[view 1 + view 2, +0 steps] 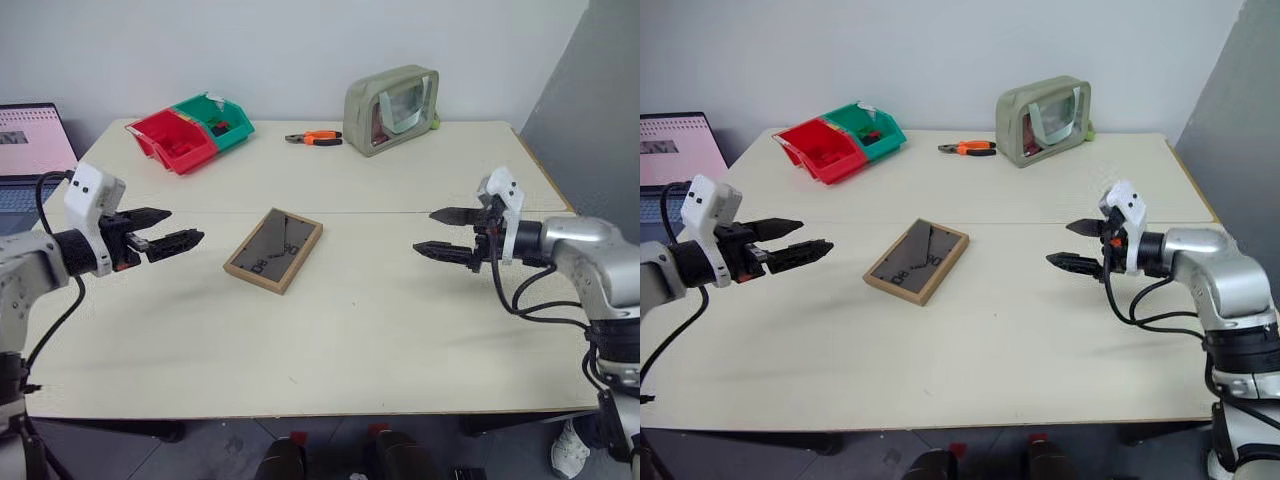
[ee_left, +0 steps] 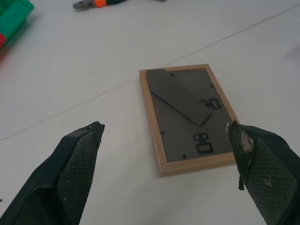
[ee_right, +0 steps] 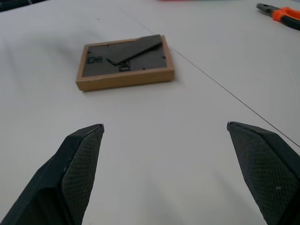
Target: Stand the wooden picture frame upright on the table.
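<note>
In the head views you see the wooden picture frame [image 1: 274, 250] lying flat, dark back panel up, at the centre of the table [image 1: 400, 330], just below its seam. Your left gripper [image 1: 172, 229] hovers at the left edge, fingers spread wide and empty. Your right gripper [image 1: 442, 232] hovers at the right, likewise spread and empty. Both point inward at the frame, well apart from it.

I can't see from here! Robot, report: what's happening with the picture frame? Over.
Left pincer open, right pincer open, both holding nothing. Small rectangular light-wood picture frame lying flat, dark back up, on the pale beige table, between them. Nothing in the way.
</note>
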You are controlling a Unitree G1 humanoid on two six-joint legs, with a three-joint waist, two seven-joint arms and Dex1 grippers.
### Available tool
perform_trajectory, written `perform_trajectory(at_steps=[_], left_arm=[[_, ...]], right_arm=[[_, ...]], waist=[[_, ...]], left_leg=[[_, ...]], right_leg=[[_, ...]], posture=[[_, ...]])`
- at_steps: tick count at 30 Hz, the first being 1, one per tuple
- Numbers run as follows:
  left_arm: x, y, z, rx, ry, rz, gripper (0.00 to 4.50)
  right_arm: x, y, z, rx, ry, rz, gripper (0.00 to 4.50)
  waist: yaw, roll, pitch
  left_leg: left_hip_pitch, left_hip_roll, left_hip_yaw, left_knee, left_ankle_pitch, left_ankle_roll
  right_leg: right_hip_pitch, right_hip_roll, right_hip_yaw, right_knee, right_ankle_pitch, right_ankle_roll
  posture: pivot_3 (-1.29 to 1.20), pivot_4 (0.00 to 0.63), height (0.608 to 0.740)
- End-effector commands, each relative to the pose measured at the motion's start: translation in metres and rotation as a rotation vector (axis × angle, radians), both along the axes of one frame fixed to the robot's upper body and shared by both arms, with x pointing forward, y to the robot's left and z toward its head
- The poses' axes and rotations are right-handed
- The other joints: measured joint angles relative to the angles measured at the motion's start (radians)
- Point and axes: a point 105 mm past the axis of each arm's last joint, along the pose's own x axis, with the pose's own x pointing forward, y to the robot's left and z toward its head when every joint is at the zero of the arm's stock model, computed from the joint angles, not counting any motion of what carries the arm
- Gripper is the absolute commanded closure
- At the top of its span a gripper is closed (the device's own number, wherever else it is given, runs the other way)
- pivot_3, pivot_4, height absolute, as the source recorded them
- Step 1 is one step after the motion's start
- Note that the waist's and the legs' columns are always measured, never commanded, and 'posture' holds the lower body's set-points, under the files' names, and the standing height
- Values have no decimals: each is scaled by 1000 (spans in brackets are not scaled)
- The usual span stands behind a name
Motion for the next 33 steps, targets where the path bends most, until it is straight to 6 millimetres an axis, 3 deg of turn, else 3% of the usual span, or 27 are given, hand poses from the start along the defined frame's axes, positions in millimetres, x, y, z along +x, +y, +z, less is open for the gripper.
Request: perform_trajectory(at_steps=[1, 10, 13, 18, 19, 27, 33], left_arm=[[-1, -1, 10, 59, -36, -39, 0], [15, 3, 7, 17, -80, 33, 0], [33, 17, -5, 40, -108, 146, 418], [60, 23, -27, 43, -123, 274, 1461], [64, 22, -29, 39, -126, 285, 1809], [94, -2, -65, 7, -54, 322, 3435], [104, -17, -86, -26, 25, 308, 4500]], right_arm=[[-1, 6, 8, -6, -29, 41, 51], [12, 12, 1, 12, -48, -31, 51], [25, 21, -3, 27, -82, -94, 0], [48, 33, -19, 38, -94, -210, 850], [51, 36, -21, 38, -96, -227, 1222], [68, 74, -62, -20, -69, -289, 3021], [75, 103, -74, -5, -48, -293, 4388]], waist=[[0, 0, 0], [1, 0, 0], [2, 0, 0], [2, 0, 0], [2, -1, 0], [3, -1, -1], [-1, -1, -1]], left_leg=[[0, 0, 0, 0, 0, 0], [-1, 0, 0, 0, 0, 0], [0, 0, 0, 1, 0, 0], [-1, 0, 0, 2, 0, 0], [-1, 0, 0, 2, 0, 0], [-2, -1, -1, 2, 0, 0], [-1, -1, -1, 2, 0, 0]], right_leg=[[0, 0, 0, 0, 0, 0], [0, 0, 0, 0, 0, 0], [0, 0, 0, 1, 0, 0], [-1, 0, 0, 2, 2, -4], [-1, 0, 0, 2, 2, -4], [-1, -1, -1, 2, 3, -4], [-2, -1, -1, 4, 3, -4]], posture=[[0, 150, 740], [0, 150, 740], [0, 150, 740], [0, 150, 740], [0, 150, 740], [0, 150, 740], [0, 150, 740]])
